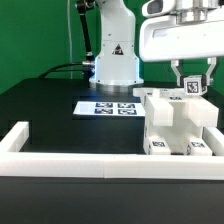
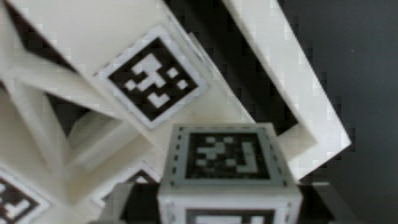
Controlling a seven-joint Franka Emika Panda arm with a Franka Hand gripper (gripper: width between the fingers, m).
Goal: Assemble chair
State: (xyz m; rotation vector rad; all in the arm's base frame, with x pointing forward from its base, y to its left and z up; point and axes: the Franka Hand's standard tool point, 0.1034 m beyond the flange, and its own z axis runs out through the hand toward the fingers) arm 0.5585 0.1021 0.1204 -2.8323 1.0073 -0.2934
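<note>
A long matte-white rail (image 1: 60,160) with a square section and a bent corner is seen farthest to the exterior view's left of the chair (image 1: 172,125), and it also runs along the front of it on the smooth black table (image 1: 50,105). The arm's glossy, rounded white base (image 1: 113,60) is placed behind the chair and to its left in the exterior view. The marker board (image 1: 108,106), a thin flat white sheet printed with black squares, lies just to the chair's left, between it and the base. The chair itself is made of chunky matte-white blocks stacked in steps, with small black-and-white square tags fixed to the front faces. A small block (image 1: 190,87), cube-like and tagged, is held just above the chair's upper right part. It is pinched between the two dark fingers of the gripper (image 1: 192,80), which are pressed against its sides. In the wrist view the small block (image 2: 222,155) is shown with tags on two faces and a grey edge. Slanted white faces of the chair (image 2: 71,60) lie beyond it, one bearing a large tag; whether the two touch cannot be told.
</note>
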